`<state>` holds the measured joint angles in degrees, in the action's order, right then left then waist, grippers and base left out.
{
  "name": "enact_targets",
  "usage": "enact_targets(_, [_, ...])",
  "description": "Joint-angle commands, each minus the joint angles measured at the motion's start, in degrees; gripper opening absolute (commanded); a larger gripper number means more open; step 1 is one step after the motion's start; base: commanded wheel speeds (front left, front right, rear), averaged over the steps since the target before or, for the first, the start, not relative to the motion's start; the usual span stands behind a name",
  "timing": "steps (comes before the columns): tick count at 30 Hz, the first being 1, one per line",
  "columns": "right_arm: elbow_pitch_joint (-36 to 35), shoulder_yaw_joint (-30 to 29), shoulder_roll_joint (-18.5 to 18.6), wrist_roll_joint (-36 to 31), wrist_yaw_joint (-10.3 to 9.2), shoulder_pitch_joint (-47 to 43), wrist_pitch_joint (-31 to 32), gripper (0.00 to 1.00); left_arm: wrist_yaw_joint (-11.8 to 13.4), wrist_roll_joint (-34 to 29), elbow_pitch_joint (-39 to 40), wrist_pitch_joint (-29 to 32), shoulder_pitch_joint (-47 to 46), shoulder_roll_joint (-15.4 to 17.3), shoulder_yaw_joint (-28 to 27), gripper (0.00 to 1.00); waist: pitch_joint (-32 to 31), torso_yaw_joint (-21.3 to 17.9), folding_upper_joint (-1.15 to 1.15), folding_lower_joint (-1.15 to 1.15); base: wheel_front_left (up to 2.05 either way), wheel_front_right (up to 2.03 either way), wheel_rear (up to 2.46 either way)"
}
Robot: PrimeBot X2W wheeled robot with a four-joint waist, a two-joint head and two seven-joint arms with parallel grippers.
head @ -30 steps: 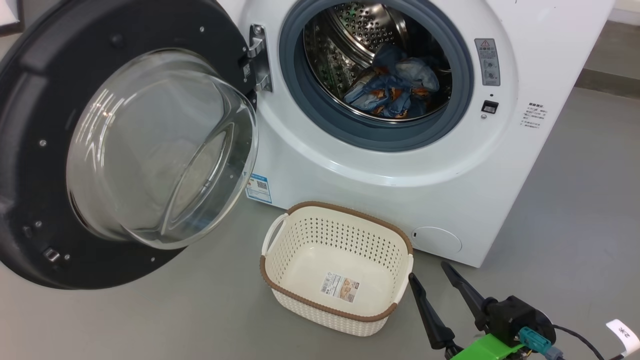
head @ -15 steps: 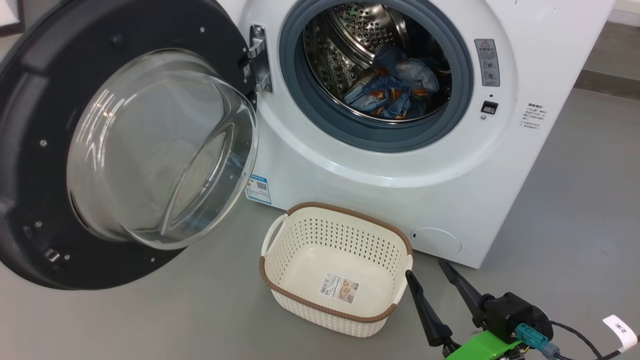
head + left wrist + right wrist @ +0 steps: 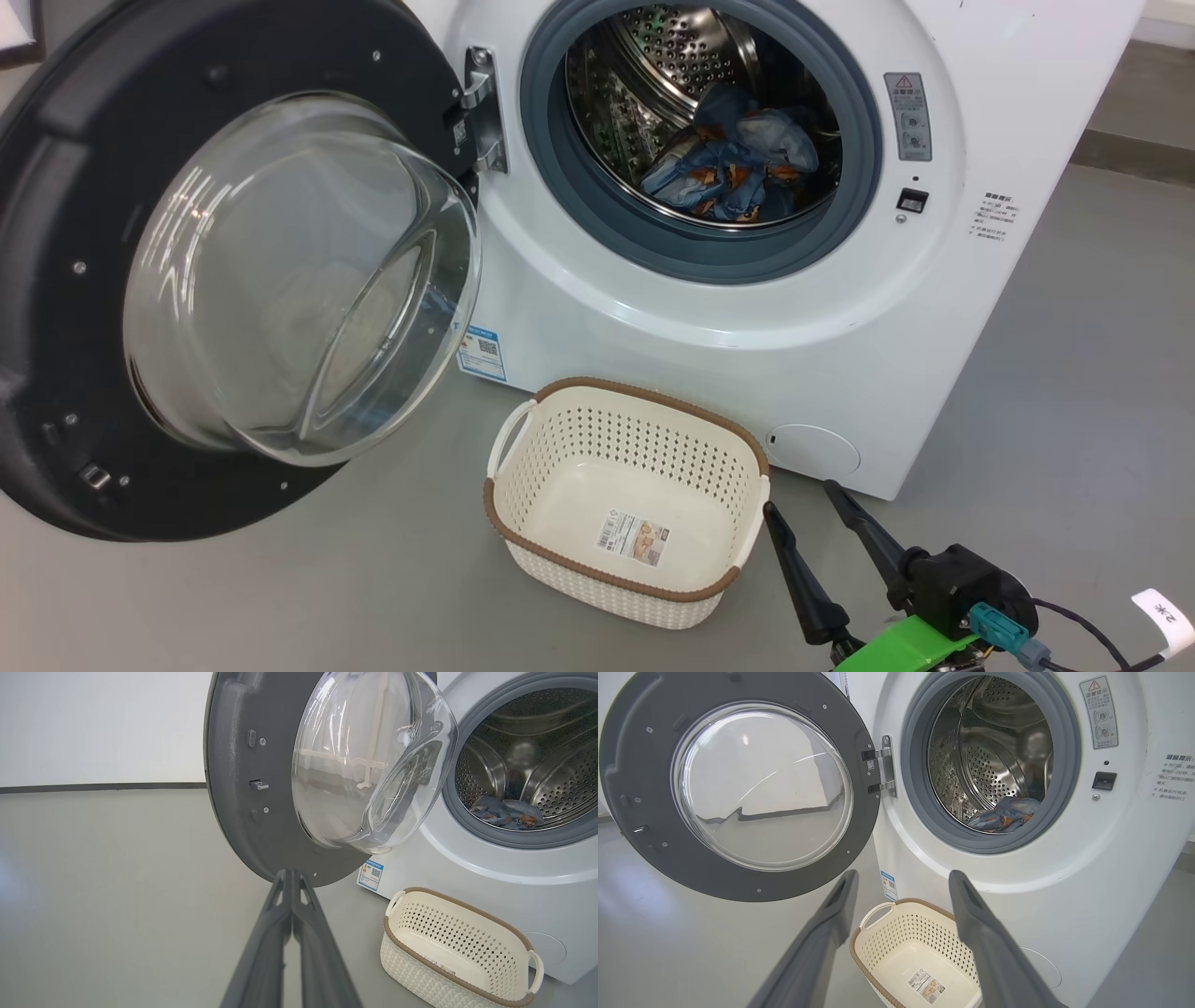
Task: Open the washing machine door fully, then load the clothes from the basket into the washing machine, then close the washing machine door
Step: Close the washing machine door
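Left tool (image 3: 290,873): closed, its two dark fingers pressed together with nothing between them. In the left wrist view its tips line up with the lower edge of the door (image 3: 233,271); contact cannot be told.

Door: swung wide open to the left, glass bowl bulging outward, hanging on its metal hinge (image 3: 481,112).

Washing machine (image 3: 747,327): white, standing on the grey floor (image 3: 280,597), mouth uncovered. Blue sticker (image 3: 482,352) low on its front.

Clothes (image 3: 738,154): blue with orange-brown print, heaped low inside the steel drum (image 3: 672,47), behind the grey seal (image 3: 700,254).

Basket (image 3: 616,588): upright on the floor just in front of the machine, a paper label (image 3: 635,539) on its bare bottom.

Right tool (image 3: 798,497): open, fingers spread, gripping nothing. It sits just right of the basket, with one fingertip near the right handle.
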<state>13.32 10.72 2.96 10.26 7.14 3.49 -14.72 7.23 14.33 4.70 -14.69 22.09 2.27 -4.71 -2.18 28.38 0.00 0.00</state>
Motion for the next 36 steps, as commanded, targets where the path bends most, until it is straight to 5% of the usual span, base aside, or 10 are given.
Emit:
enact_targets(1, [-1.5,1.4,-0.1,0.2,0.35,1.0,-0.3,1.00,-0.4,0.6,0.8,-0.3,-1.1,0.6,-1.8,0.00,0.0,0.0,0.00,0.00,0.00,0.00,0.00])
enact_targets(17, [-2.0,1.2,-0.1,1.4,0.35,0.7,-0.3,1.00,-4.0,3.6,1.7,-0.3,-7.0,1.7,-9.8,0.00,-0.3,-0.3,0.00,0.00,0.00,0.00,0.00])
enact_targets(29, [-2.3,0.6,-0.1,1.9,0.35,-0.2,-0.3,1.00,-7.9,9.5,-1.2,1.9,-19.3,12.3,-17.8,0.00,-0.4,-0.7,0.00,0.00,0.00,0.00,0.00])
enact_targets(36, [-2.7,-0.4,-0.1,1.8,0.35,-0.8,-0.3,1.00,-10.2,19.4,-7.6,5.1,-28.9,16.4,-22.4,0.00,-0.3,-1.0,0.00,0.00,0.00,0.00,0.00])
